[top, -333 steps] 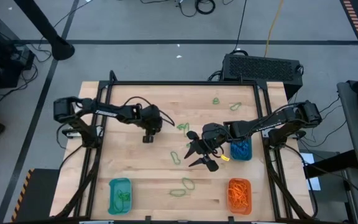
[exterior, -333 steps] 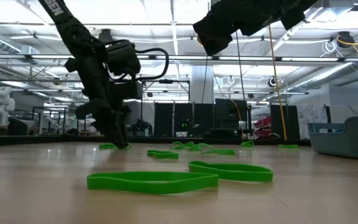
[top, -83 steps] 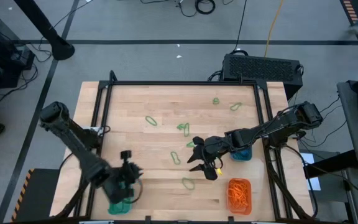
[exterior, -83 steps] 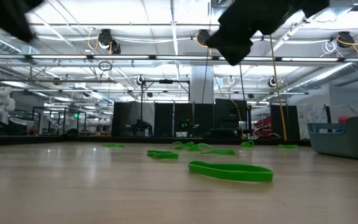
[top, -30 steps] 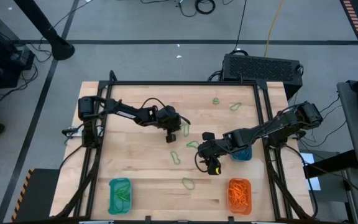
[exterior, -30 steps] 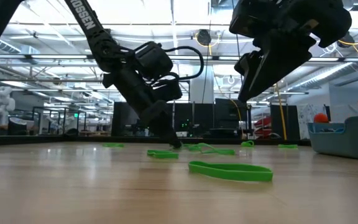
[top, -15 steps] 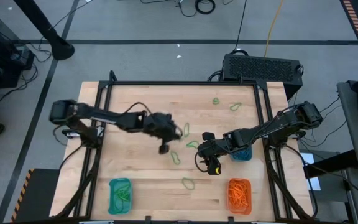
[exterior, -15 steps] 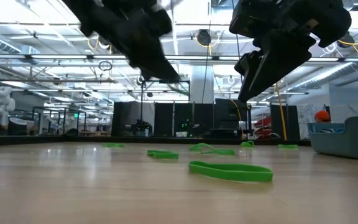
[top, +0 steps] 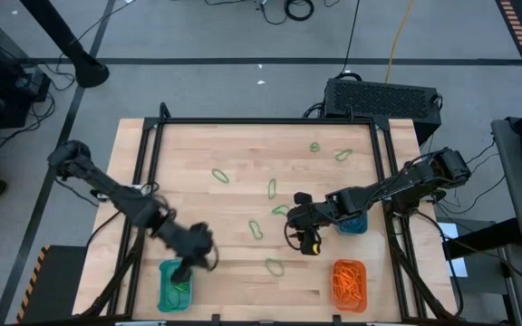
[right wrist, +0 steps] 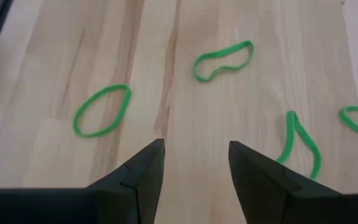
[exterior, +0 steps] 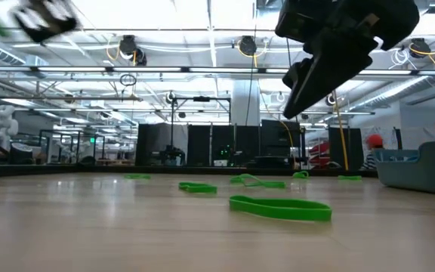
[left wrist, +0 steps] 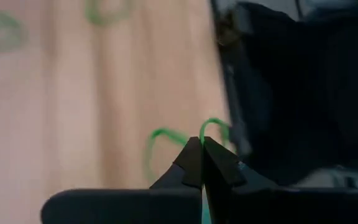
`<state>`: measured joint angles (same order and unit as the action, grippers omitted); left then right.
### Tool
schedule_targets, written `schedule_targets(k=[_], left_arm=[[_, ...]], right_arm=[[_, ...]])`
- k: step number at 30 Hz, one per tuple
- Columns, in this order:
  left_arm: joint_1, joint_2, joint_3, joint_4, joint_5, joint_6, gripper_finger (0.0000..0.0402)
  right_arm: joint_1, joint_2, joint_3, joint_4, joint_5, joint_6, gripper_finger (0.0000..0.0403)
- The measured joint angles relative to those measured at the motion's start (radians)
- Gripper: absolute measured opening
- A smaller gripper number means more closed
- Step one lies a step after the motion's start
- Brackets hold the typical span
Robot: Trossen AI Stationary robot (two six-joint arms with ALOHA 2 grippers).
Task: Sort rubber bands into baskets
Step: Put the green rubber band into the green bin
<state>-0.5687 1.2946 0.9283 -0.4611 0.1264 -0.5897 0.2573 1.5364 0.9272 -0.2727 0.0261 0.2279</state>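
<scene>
Left gripper (top: 187, 268) pinched fully shut on a thin green rubber band (left wrist: 211, 126), loop sticking out past the fingertips, hanging over the near-left teal basket (top: 173, 286), which already has green bands inside. Right gripper (top: 304, 241) hovers mid-table, jaws partly open, holding nothing; below it on the pale wood table (top: 234, 145) lie flat green loops: an oval band (right wrist: 102, 110) and a kinked band (right wrist: 223, 61), both well ahead of the fingertips, long axes slanting. Orange basket (top: 350, 283) near-right holds orange bands; blue basket (top: 352, 220) right of the gripper.
</scene>
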Motion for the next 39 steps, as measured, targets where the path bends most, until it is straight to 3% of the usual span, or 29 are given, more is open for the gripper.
schedule_targets(k=[6, 15, 22, 30, 39], left_arm=[[-0.184, 0.003, 0.000, -0.049, -0.076, -0.241, 0.0000], [-0.272, 0.048, -0.001, -0.234, -0.117, -0.465, 0.0000], [-0.278, 0.078, -0.001, -0.256, -0.079, -0.479, 0.0009], [-0.278, 0.096, -0.001, -0.267, -0.073, -0.504, 0.0067], [-0.249, 0.095, -0.001, -0.266, -0.054, -0.469, 0.0126]], right_arm=[[0.000, 0.000, 0.000, 0.022, -0.002, 0.000, 0.0171], [0.000, 0.000, 0.000, 0.023, -0.002, -0.001, 0.0171], [0.000, 0.000, 0.000, 0.022, -0.002, -0.004, 0.0171], [0.000, 0.000, 0.000, 0.026, -0.001, -0.004, 0.0171], [0.000, 0.000, 0.000, 0.157, 0.004, -0.015, 0.0171]])
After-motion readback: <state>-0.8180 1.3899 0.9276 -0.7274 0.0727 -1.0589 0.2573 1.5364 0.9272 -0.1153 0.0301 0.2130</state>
